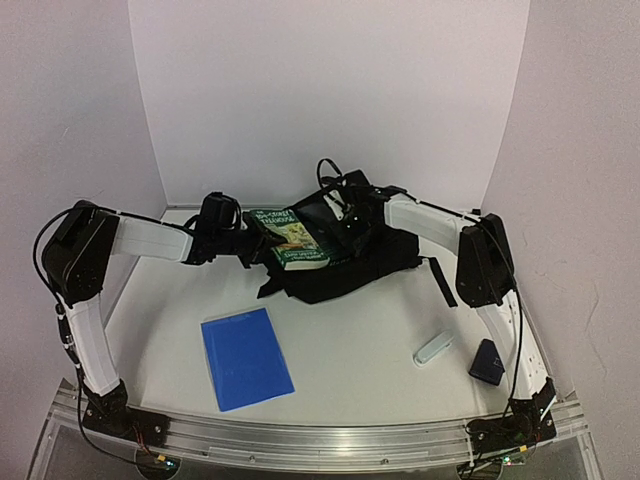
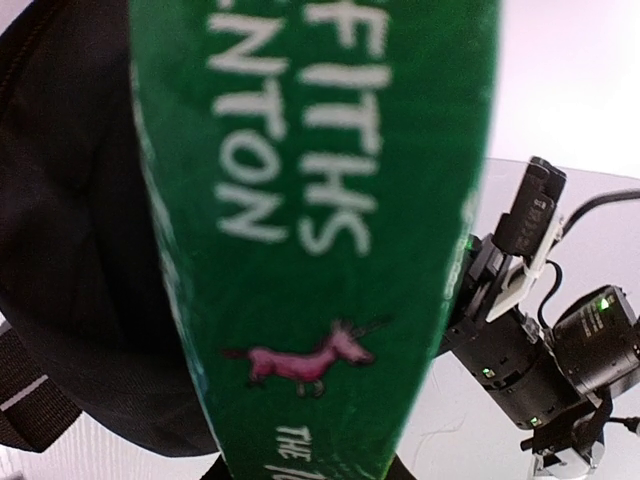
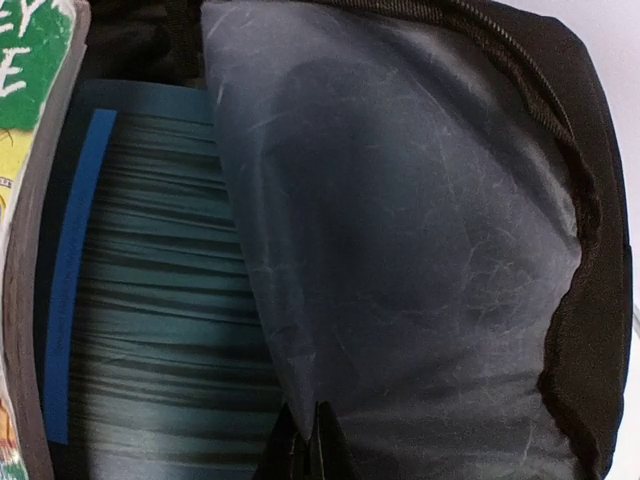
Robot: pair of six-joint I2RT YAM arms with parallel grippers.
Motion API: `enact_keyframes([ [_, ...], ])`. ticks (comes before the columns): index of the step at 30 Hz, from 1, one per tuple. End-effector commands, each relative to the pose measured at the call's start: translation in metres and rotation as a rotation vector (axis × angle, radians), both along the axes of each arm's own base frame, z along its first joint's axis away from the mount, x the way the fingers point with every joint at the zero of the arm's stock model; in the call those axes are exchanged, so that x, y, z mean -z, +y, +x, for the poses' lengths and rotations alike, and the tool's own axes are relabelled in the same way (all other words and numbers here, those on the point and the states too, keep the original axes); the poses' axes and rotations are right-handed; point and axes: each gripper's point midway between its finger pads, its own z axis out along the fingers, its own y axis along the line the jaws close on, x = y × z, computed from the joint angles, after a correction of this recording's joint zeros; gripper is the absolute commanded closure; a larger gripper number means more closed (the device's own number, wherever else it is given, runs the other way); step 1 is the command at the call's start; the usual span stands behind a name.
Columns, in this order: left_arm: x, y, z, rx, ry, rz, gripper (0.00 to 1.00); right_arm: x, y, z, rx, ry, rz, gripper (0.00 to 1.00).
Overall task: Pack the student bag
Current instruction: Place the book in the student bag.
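The right claw (image 3: 305, 447), tips pressed together, sits against the grey lining (image 3: 400, 230) inside the student bag (image 3: 592, 250) beside a green book (image 3: 25, 60).

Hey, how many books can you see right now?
3: a green paperback at the backpack's mouth, a blue book flat on the table, another bluish one inside the bag; more may be inside.

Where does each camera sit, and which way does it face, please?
Top external: above and behind the bases, looking down on the table; left gripper and right gripper show.
Left wrist: facing the green book, spine close up; right arm beyond.
Right wrist: looking into the student bag; own shut fingertips show.
Shared: book and bag.
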Motion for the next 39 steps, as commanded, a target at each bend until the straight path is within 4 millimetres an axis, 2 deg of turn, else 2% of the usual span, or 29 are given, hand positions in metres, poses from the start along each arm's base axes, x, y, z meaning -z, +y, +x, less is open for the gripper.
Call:
enact_keyframes([
  [1,-0.09,-0.015,0.002,0.096,-0.225,-0.106,1.0,-0.052,0.013,-0.004,-0.013,-0.02,0.126,1.0],
  [4,-0.106,-0.022,0.006,0.121,-0.261,-0.126,1.0,-0.072,0.022,-0.016,-0.027,0.013,0.219,1.0],
  [7,-0.103,-0.025,0.013,0.111,-0.255,-0.142,1.0,-0.097,0.026,-0.021,-0.022,0.01,0.289,1.0],
  [10,-0.078,-0.028,0.018,0.096,-0.199,-0.159,1.0,-0.119,0.028,-0.022,-0.021,-0.005,0.336,1.0],
  [14,-0.021,-0.028,0.018,0.066,-0.055,-0.158,1.0,-0.14,0.029,-0.026,-0.029,-0.023,0.374,1.0],
  [17,0.009,-0.027,0.015,0.051,0.014,-0.139,1.0,-0.144,0.028,-0.028,-0.03,-0.02,0.379,1.0],
  [21,0.026,-0.028,0.009,0.062,0.072,-0.098,1.0,-0.147,0.031,-0.036,-0.038,0.015,0.422,1.0],
  [26,0.019,-0.035,0.02,0.067,0.064,-0.087,1.0,-0.142,0.041,-0.047,-0.085,0.077,0.459,1.0],
  [32,0.005,-0.055,0.062,0.032,0.022,-0.111,1.0,-0.136,0.051,-0.06,-0.147,0.135,0.482,1.0],
  [33,0.012,-0.06,0.066,0.038,0.033,-0.102,1.0,-0.136,0.051,-0.06,-0.151,0.136,0.483,1.0],
  [36,0.013,-0.075,0.077,0.053,0.049,-0.073,1.0,-0.137,0.053,-0.06,-0.159,0.134,0.487,1.0],
  [39,0.022,-0.078,0.078,0.055,0.085,-0.026,0.98,-0.139,0.053,-0.058,-0.159,0.125,0.485,1.0],
])
